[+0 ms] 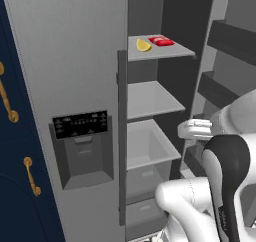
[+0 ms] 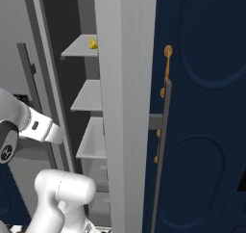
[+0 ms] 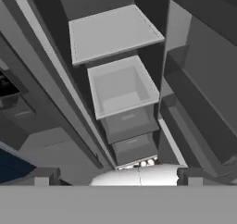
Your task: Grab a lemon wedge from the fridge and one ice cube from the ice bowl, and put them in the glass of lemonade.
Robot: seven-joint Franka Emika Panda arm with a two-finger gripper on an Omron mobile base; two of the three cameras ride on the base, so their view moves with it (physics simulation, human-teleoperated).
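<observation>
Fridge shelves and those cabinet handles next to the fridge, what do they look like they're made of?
The fridge shelves look like matte grey plastic or painted metal: flat, even colour with no shine. The handles on the navy cabinets look like polished brass or gold-finished metal, going by their warm yellow tone; being rendered, neither is certain.

Kitchen, open fridge (image 1: 75,61), navy cabinets (image 2: 202,107), gold handles (image 1: 9,98)
</observation>
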